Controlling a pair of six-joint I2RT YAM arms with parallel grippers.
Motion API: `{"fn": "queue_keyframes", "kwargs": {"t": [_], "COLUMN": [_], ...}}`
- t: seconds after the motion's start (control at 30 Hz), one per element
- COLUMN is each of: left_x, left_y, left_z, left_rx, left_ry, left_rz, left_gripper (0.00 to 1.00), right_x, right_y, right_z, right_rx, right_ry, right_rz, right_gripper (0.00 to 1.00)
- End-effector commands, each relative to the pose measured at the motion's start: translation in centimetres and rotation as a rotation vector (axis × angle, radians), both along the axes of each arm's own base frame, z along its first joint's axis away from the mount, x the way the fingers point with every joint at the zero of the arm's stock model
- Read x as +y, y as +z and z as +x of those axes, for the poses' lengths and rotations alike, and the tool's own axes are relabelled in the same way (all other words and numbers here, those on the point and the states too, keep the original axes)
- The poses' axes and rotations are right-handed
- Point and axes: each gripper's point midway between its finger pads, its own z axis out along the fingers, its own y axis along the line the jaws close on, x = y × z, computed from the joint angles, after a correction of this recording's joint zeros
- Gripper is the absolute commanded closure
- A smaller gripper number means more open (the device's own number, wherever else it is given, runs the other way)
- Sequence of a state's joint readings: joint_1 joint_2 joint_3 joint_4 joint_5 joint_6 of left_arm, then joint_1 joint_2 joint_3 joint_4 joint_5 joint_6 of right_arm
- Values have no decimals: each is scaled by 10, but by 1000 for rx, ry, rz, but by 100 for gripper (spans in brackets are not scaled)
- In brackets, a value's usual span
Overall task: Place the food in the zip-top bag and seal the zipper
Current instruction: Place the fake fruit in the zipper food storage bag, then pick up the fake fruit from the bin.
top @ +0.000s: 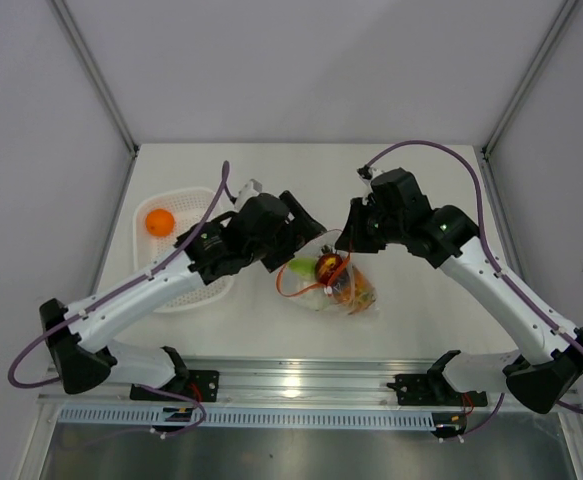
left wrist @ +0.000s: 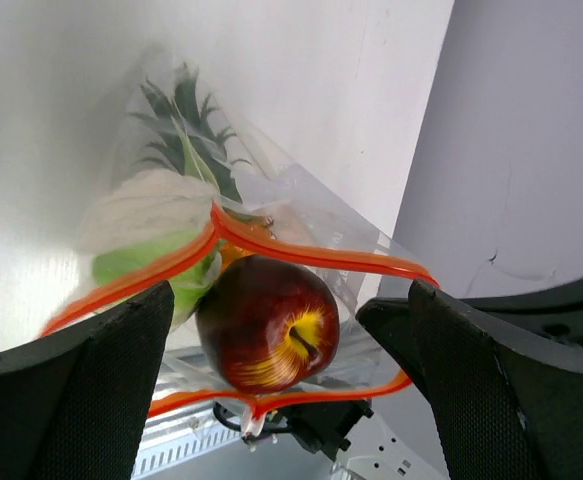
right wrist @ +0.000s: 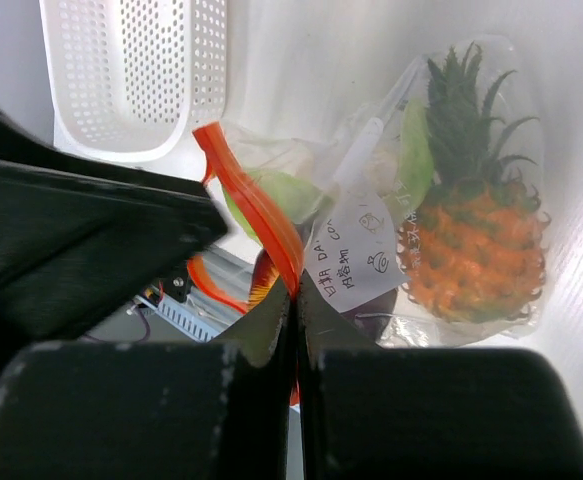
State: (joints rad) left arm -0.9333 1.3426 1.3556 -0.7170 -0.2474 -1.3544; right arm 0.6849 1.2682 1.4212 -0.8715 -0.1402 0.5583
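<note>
**Arm bases up front, open bag between both grippers**

Arm bases [top: 71, 365] sit nearest us in the top view, at the near edge of the table [top: 271, 175]. Both arms reach in over the clear bag [top: 363, 303], which lies at the middle of the table. The left gripper [top: 306, 243] is at its left and the right gripper [top: 349, 248] at its top. A white basket [top: 186, 292] to the left holds one orange [top: 159, 222].

From the left wrist, we see the fingers [left wrist: 91, 390] spread wide and gripping nothing. Beyond them a dark red apple [left wrist: 266, 335] sits in the bag's mouth, ringed by the zipper strip [left wrist: 311, 258]. Deeper inside the bag lie a leafy vegetable [left wrist: 136, 265] and the pineapple's green top [left wrist: 186, 130].

From the right wrist, we see the jaws pressed together, pinching the zipper strip [right wrist: 256, 205] and lifting that edge. The pineapple [right wrist: 471, 250] lies inside the bag beside a white label [right wrist: 356, 250]. The basket [right wrist: 131, 80] stands behind.
</note>
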Motion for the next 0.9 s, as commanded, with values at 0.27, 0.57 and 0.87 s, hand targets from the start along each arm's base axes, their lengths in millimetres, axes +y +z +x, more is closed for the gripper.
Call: {"fn": "queue_keyframes", "kwargs": {"t": [0.27, 0.57, 0.87], "left_x": [113, 197, 231], "left_y": [52, -7, -57], "left_z": [-10, 1, 31], "left_rx": [-326, -201, 57], "left_ry": [136, 253, 394], "left_rz": [89, 142, 176], "left_gripper": [1, 0, 0], "right_x": [8, 17, 15], "right_y": [37, 12, 16], "right_z": [-24, -17, 4], "right_rx": [-152, -91, -112], "right_ry": [187, 223, 160], "right_rz": [119, 175, 95], "right_gripper": [100, 100, 100]}}
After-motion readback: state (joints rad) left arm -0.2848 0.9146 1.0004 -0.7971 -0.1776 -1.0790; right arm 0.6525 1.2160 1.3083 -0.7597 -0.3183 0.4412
